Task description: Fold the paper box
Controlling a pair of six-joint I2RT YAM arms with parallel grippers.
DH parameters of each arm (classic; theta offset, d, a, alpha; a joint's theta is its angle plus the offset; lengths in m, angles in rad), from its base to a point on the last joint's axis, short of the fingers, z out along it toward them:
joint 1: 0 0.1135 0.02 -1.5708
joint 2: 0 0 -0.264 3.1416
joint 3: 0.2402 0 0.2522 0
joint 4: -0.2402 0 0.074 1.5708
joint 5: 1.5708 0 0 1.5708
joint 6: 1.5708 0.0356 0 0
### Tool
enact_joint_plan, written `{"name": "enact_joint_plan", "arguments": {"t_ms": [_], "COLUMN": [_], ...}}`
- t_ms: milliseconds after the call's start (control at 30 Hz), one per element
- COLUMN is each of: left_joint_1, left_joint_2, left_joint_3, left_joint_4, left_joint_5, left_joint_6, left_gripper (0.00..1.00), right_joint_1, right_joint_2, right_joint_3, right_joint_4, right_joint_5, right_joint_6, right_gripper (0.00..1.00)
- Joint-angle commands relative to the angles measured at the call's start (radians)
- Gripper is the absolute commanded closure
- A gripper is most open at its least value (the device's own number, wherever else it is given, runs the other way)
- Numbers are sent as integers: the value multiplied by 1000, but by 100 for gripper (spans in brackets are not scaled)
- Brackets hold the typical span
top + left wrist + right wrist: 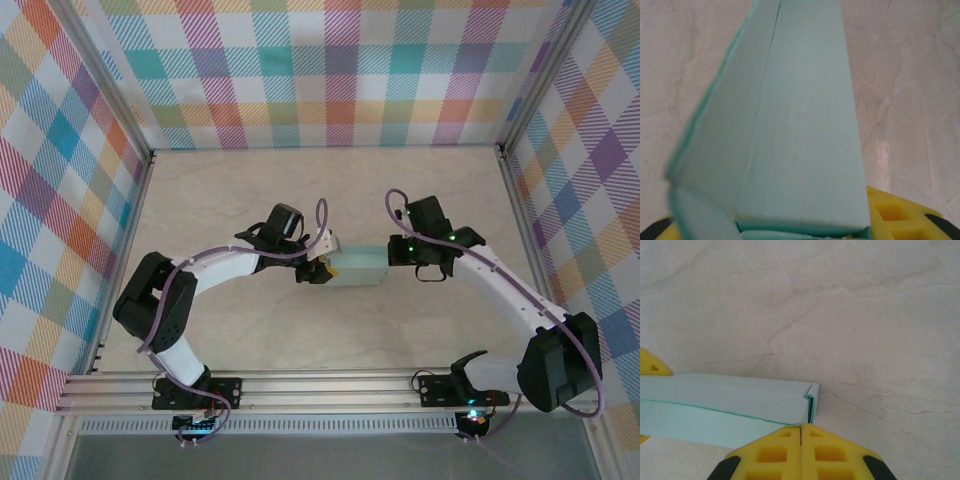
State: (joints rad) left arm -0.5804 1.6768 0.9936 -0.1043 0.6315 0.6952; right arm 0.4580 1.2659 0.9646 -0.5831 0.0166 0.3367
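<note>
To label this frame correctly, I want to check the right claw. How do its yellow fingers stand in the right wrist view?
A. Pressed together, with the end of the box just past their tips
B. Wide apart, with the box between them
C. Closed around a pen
A: the two fingers of the right claw meet along a thin seam, and the paper box lies just beyond the tips, not between them.

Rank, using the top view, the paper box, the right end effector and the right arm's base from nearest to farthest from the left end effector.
From the left end effector:
1. paper box, held at its tips, just to its right.
2. right end effector, shut, at the box's other end.
3. right arm's base, far off, bottom right of the view.
</note>
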Motion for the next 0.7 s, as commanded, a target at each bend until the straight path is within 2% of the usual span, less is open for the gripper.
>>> {"name": "enact_joint_plan", "arguments": {"t_ms": [0,300,467,567,667], "left_joint_1": [-1,-1,1,1,3], "left_joint_2": [25,57,71,80,88], "left_joint_3": [15,33,39,48,61], "left_joint_4": [-10,-42,-52,-56,-75], "left_joint_5": [-83,-90,-85,-86,-78], "left_joint_6": [-42,-33,-27,-32,-54], "left_gripper": [71,70,69,68,63], "right_joint_1": [31,59,60,61,65], "right_joint_2": [-39,-46,-42,-49,-48], "right_joint_3": [-35,-151,-130,-147,-154], "right_joint_4": [71,204,146,159,181], "right_joint_5": [33,57,91,87,74], "right_joint_6": [64,-36,-114,-107,-77], "right_gripper": [100,100,100,100,100]}}
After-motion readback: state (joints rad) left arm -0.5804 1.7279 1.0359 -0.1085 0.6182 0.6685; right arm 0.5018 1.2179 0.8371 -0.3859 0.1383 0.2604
